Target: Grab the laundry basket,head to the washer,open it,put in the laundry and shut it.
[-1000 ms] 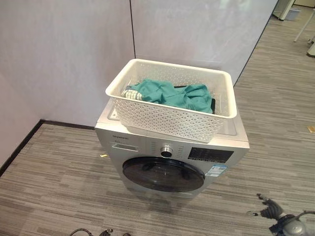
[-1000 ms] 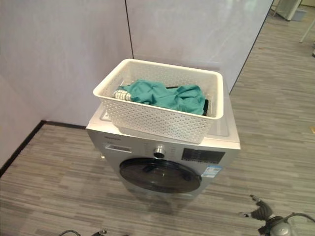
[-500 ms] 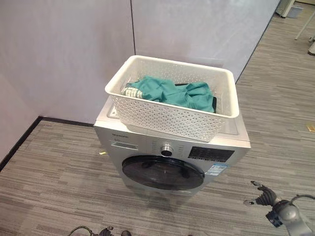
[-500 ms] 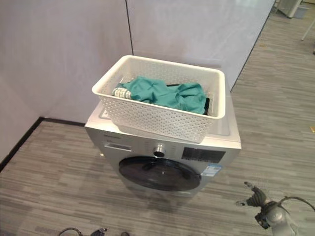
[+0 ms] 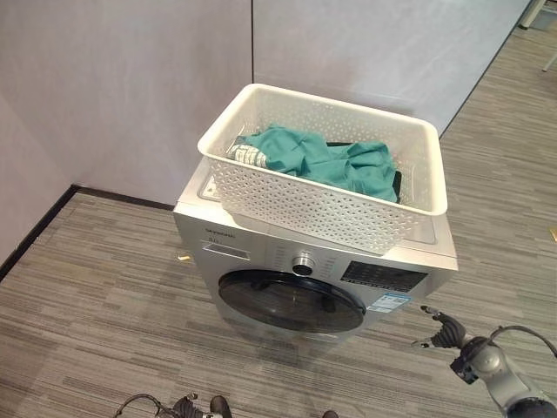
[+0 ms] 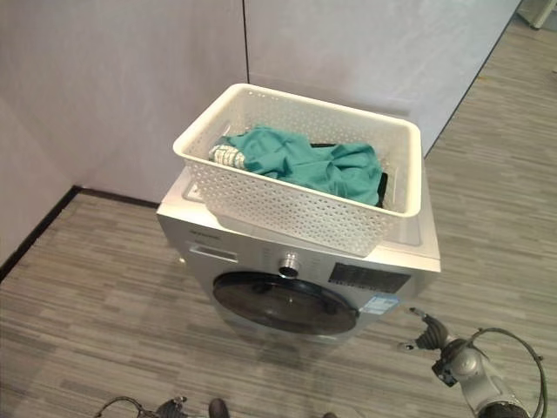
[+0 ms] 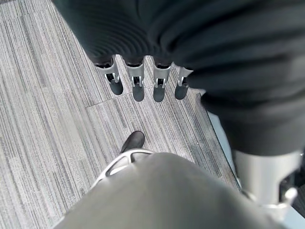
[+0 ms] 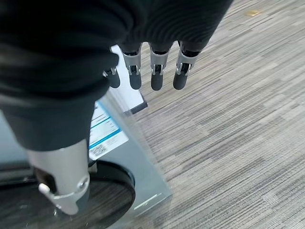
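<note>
Basket: white laundry basket (image 5: pixel 326 205) sits on top of the washer (image 5: pixel 261 252).
Laundry: teal clothes (image 5: pixel 326 161) lie inside it.
Door: round dark door (image 5: pixel 291 300) is closed, at 6 o'clock below the basket.
Right hand (image 5: pixel 444 331): at 4 o'clock, near the washer's front corner, fingers straight, holding nothing.
Left hand (image 7: pixel 143 86): fingers straight, side by side over the floor (image 7: pixel 43 119).

The right robot hand (image 5: pixel 446 331) reaches forward from the lower right on a silver-grey arm, low in the head views, its fingers (image 8: pixel 157 76) hanging straight and relaxed, holding nothing. The left robot hand (image 7: pixel 143 47) hangs with its fingers (image 7: pixel 138 86) straight in a row, also empty.
</note>
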`<state>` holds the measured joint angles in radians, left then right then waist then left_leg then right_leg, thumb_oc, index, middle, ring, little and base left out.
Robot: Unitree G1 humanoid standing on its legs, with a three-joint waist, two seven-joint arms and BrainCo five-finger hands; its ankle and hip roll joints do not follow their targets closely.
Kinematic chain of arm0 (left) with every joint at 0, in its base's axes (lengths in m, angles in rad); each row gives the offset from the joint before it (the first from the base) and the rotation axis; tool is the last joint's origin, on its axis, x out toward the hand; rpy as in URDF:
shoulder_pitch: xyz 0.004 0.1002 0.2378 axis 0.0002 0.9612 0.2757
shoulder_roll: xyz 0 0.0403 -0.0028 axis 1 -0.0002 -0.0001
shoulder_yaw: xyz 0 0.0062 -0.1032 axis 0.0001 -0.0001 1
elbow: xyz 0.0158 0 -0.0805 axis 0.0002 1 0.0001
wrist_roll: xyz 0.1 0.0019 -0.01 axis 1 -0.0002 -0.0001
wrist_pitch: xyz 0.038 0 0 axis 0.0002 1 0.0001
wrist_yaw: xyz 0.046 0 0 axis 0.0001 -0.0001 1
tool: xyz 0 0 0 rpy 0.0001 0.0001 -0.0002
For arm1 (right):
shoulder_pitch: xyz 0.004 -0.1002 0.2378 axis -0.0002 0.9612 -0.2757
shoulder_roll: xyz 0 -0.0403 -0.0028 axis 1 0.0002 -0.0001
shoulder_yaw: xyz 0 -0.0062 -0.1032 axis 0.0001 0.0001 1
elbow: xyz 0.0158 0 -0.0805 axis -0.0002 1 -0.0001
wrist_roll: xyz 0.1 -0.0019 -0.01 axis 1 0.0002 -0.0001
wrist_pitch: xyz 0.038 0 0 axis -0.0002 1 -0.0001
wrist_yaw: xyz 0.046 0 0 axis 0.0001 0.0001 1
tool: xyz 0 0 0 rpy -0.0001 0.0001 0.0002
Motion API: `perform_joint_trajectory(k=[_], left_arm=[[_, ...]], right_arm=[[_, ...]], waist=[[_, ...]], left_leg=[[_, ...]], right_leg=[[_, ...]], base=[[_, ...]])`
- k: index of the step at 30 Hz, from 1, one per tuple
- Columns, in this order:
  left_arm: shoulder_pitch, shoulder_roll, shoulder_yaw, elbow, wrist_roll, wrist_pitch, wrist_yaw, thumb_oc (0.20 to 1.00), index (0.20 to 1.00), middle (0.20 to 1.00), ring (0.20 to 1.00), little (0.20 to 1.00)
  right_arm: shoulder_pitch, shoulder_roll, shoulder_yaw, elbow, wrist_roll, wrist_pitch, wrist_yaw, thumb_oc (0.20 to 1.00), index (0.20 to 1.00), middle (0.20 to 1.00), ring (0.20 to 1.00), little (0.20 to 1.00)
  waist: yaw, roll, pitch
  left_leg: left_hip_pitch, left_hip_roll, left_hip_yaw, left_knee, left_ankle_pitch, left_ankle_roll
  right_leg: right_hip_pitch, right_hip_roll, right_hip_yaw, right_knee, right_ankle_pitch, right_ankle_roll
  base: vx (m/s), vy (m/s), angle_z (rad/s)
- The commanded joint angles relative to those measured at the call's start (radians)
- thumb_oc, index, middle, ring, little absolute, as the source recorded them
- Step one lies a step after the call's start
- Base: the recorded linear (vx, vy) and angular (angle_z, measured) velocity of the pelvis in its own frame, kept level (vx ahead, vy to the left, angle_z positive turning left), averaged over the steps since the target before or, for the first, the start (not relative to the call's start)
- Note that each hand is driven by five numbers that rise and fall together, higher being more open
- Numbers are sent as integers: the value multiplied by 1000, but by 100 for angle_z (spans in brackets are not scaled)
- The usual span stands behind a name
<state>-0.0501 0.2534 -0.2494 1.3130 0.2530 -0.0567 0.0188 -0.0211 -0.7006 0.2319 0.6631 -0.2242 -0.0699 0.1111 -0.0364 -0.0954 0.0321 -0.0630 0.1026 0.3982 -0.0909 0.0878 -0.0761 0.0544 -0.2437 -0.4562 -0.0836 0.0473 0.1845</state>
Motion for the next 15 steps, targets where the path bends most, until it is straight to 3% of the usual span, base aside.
perform_joint_trajectory(k=[1, 15], left_arm=[[-16, -41, -38, 58, 26, -12, 9, 1000, 1000, 1000, 1000, 1000], [-20, -29, -45, 71, 42, -12, 32, 1000, 1000, 1000, 1000, 1000]], right_arm=[[-74, -5, 25, 18, -18, -31, -15, 1000, 1000, 1000, 1000, 1000], [-123, 97, 76, 109, 20, -41, -54, 1000, 1000, 1000, 1000, 1000]], waist=[[44, 17, -11], [62, 11, -10]], left_leg=[[26, 68, -6, 4, -27, -46], [19, 64, -17, 4, -27, -46]], right_leg=[[-57, -50, 9, -4, 119, 57], [-52, -54, -3, -4, 117, 57]], base=[[16, -3, 7], [7, -1, 3]])
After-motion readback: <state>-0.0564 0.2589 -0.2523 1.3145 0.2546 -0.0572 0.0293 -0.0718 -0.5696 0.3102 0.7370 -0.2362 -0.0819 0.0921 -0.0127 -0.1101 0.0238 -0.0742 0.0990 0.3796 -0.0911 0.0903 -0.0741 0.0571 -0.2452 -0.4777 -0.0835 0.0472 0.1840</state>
